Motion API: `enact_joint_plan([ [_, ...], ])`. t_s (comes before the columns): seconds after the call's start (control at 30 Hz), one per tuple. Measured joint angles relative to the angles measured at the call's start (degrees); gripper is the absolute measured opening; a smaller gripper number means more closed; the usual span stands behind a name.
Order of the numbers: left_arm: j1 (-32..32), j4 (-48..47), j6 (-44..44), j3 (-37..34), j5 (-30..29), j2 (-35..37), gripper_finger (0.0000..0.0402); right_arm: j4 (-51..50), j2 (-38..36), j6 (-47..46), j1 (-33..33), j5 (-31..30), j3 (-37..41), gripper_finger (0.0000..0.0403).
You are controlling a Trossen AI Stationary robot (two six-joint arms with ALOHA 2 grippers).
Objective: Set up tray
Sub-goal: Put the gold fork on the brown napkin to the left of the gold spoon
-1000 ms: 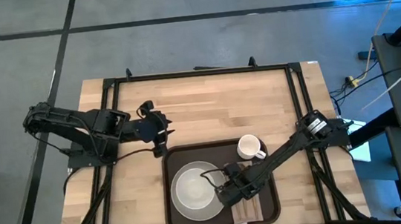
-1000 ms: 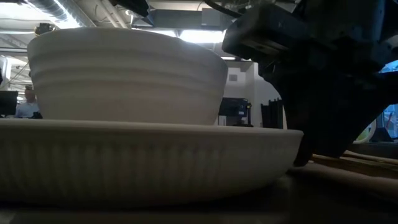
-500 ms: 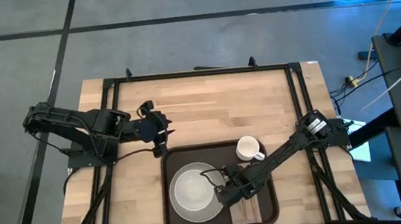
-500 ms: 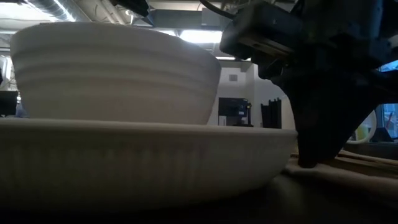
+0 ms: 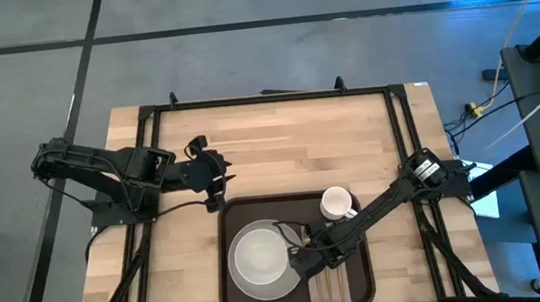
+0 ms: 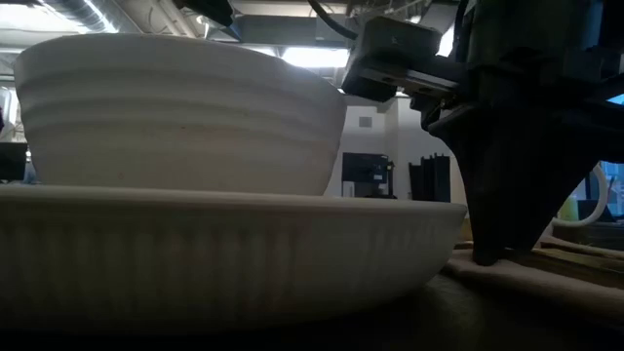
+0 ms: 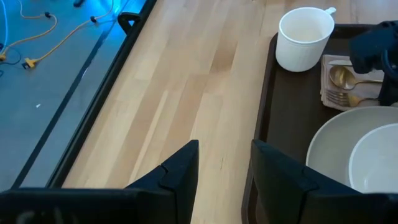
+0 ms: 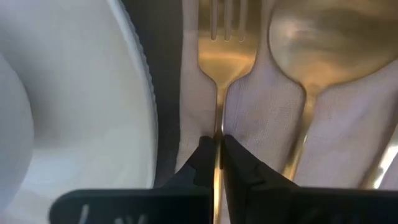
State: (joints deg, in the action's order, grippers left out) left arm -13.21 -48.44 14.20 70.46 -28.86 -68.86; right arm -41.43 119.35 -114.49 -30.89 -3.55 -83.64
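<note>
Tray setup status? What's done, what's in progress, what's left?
Done: the plate with its bowl, the cup and the napkin with the spoon sit on the tray. In hand: the right hand is shut on the fork handle over the napkin. Left: letting go of the fork. The left hand waits open beside the tray.
</note>
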Motion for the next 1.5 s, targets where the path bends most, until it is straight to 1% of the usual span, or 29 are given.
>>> enact_joint_plan([
  [0.13,0.00,-0.01,-0.26,0.00,0.00,0.00,0.0139,0.00,0.00,-2.23,-0.08,-0.64,0.00,0.0009],
  [0.3,0.00,-0.01,-1.49,0.00,0.00,0.00,0.0139,-0.10,0.00,-2.24,-0.17,-1.31,0.00,0.0009],
  [0.57,-0.02,-0.01,-1.50,0.00,-0.02,0.00,0.0139,-0.48,0.00,-3.79,-0.17,-1.49,0.00,0.0035],
  [0.83,0.00,-0.01,-1.51,0.00,-0.02,0.00,0.0139,-0.46,0.02,-5.27,-0.17,-1.75,0.00,0.0012],
  [0.93,-0.02,-0.01,-1.51,0.00,-0.02,0.00,0.0139,-0.45,0.02,-5.28,-0.17,-1.75,0.00,0.0012],
  [1.3,-0.02,-0.01,-1.51,0.00,0.00,0.00,0.0139,0.39,0.04,-5.42,-0.15,-1.77,0.07,0.0053],
  [1.5,0.00,-0.01,-1.51,0.00,0.02,0.00,0.0139,0.94,0.04,-5.44,-0.13,-1.99,0.07,0.0100],
])
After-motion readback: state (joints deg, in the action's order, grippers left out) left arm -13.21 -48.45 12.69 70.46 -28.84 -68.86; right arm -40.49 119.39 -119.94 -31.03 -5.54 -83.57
